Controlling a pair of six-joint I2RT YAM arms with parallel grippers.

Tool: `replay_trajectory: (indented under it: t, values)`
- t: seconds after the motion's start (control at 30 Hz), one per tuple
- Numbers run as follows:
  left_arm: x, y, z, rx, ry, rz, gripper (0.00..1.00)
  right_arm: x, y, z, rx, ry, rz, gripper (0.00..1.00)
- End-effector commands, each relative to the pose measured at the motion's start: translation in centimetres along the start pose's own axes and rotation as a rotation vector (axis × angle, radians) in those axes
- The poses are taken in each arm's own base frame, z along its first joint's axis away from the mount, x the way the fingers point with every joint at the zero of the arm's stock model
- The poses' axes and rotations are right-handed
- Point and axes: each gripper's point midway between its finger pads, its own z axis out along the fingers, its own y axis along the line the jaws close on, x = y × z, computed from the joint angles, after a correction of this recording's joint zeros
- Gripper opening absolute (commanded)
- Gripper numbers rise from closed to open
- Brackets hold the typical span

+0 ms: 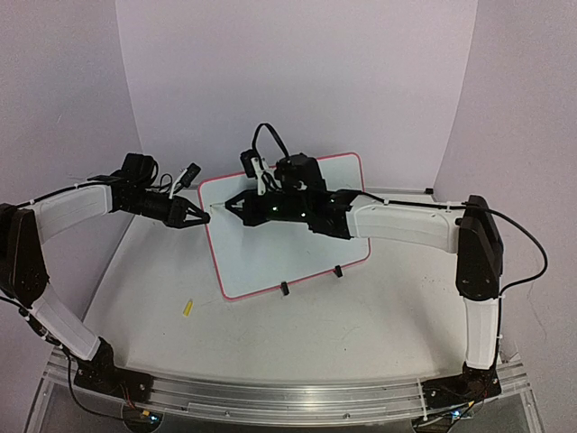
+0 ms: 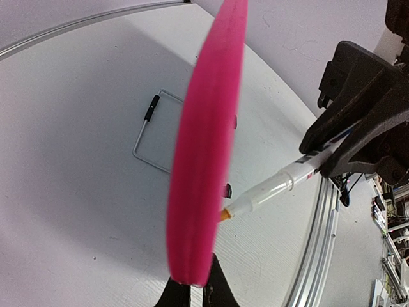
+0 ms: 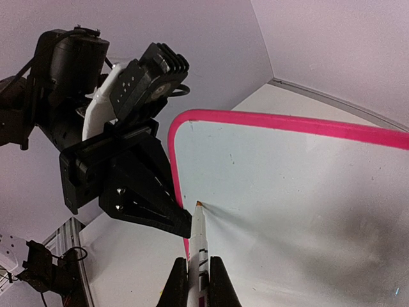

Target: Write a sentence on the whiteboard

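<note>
Barely begun: the board [image 1: 270, 257] face reads blank, with no line of the sentence visible in any view, only faint grey smudges. Marker [image 3: 197, 240] tip sits at the board face just inside its left edge, below the top corner. Contact looks likely but can't be confirmed. By my read all the writing is left to do.

Left gripper [image 1: 204, 216] is closed tight on the board's left rim [image 2: 204, 160], steadying it. Right gripper [image 1: 231, 204] is clamped on the marker barrel, nib aimed at the board.

Board is a flat rigid panel, glossy white, with a thin pink rim and rounded corners, propped on two small black feet [image 1: 283, 289] at its near edge. Marker has a slim white plastic barrel, a printed label and an orange-yellow nib.

Small yellow piece [image 1: 188, 307] lies in front of the board's left corner, maybe the cap. Thin wire frame [image 2: 152, 107] lies behind the board.
</note>
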Motion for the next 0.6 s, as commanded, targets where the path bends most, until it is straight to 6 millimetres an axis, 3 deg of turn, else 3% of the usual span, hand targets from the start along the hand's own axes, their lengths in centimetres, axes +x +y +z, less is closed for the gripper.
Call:
replay_trajectory:
  t: [0.0, 0.27, 0.57]
  values:
    - [0.5, 0.6, 0.1, -0.045, 0.019, 0.004, 0.0, -4.8, -0.4, -1.7, 0.057, -0.156, -0.013, 0.0]
    - [0.6, 0.5, 0.1, -0.046, 0.021, 0.006, 0.0, -5.3, -0.6, -1.7, 0.069, -0.178, -0.013, 0.0]
    - [0.5, 0.5, 0.0, -0.051, 0.021, 0.009, 0.0, -3.2, -1.5, -1.9, 0.093, -0.136, -0.003, 0.0]
